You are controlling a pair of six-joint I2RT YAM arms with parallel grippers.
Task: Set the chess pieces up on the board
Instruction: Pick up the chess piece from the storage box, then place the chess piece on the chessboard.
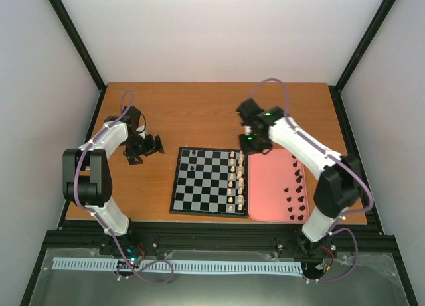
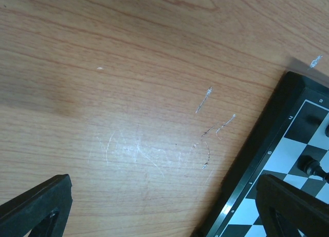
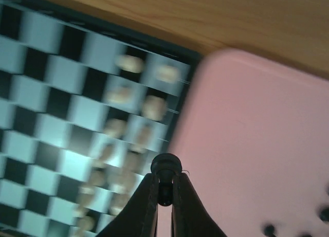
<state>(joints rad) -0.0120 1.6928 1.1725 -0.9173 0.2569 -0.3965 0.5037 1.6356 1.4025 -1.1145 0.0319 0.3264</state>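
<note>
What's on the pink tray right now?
Small black pieces dot the right half of the tray; the left half is bare. The right arm covers its far end, hiding anything there.

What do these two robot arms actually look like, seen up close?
Both the left arm and right arm have white tube-like segments joined by chunky black joints. A thin purple cable loops along each. Small green lights glow near the right arm's wrist. The left hand and right hand each have two black tapering fingers.

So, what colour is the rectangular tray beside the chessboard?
Pink rectangular tray, best in top external view.
</note>
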